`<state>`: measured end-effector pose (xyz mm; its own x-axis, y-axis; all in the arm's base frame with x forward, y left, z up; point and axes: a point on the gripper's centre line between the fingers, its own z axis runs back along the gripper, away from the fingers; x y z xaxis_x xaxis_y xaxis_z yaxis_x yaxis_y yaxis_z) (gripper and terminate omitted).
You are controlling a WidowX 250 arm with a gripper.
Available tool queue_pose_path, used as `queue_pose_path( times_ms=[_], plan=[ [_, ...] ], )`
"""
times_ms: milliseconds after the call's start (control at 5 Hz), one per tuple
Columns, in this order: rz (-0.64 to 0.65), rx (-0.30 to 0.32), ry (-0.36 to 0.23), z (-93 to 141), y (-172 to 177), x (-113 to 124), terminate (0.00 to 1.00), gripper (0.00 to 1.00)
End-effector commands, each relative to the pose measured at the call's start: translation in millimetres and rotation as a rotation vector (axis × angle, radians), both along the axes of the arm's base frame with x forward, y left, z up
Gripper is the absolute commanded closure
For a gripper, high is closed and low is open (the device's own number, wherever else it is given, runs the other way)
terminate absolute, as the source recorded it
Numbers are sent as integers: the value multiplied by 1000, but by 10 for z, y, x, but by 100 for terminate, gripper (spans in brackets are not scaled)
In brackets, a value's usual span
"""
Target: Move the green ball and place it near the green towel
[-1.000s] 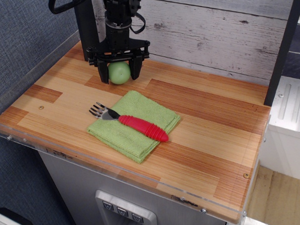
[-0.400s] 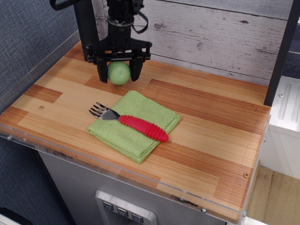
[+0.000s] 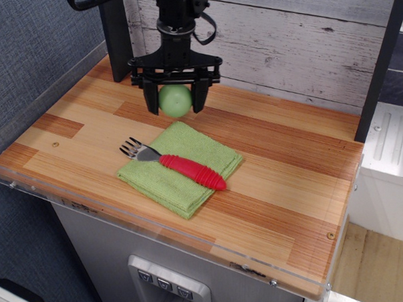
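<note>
The pale green ball (image 3: 174, 100) sits between the two black fingers of my gripper (image 3: 175, 105), which is shut on it and holds it just above the wooden table, behind the far corner of the green towel. The green towel (image 3: 182, 166) lies folded near the table's front middle, much wider than the ball. A fork with a red handle (image 3: 191, 171) lies across the towel, its tines pointing left.
The wooden table (image 3: 282, 167) has a clear plastic rim along its left and front edges. A grey plank wall (image 3: 284, 47) stands behind. A black post (image 3: 116, 34) rises at the back left, next to the arm.
My gripper has moved to the right with the ball in it and lifted slightly, from the back left toward the towel's far corner.
</note>
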<state>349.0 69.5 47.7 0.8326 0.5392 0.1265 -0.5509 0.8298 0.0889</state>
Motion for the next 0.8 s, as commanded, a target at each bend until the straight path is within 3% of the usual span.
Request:
queue_pose_path(
  times_ms=[0,200,600],
  plan=[
    [-205,-12,-71,272,-565,-139,0,100],
    [-336,-106,-35,252,-913,-215,0,100],
    [-430,-48,-15,148,-1255,-505,0,100]
  ],
)
